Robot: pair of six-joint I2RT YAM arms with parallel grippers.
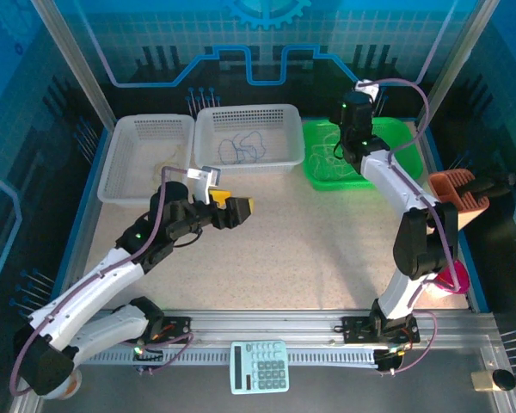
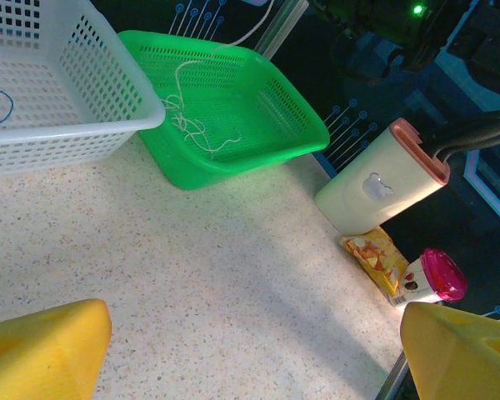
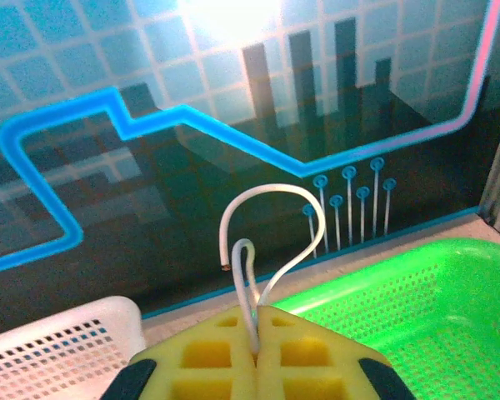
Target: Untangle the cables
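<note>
Sorting is looking well advanced: a thin blue cable (image 1: 241,148) is lying alone in the middle white lattice plastic basket (image 1: 249,116) and a yellow-tan cable (image 1: 165,163) in the left white basket (image 1: 125,163), while pale white stringy cables (image 2: 192,125) are sitting knotted in the glossy green perforated basket (image 2: 292,108) at the far right. Above it, the right gripper (image 3: 254,350) is pinching one springy white looped strand (image 3: 258,196) between yellow foam pads. The left gripper (image 1: 230,203) is hanging wide and empty over the speckled bench (image 2: 192,267).

Apple logo (image 2: 379,186) — knife block (image 2: 350,207); no txt.
</note>
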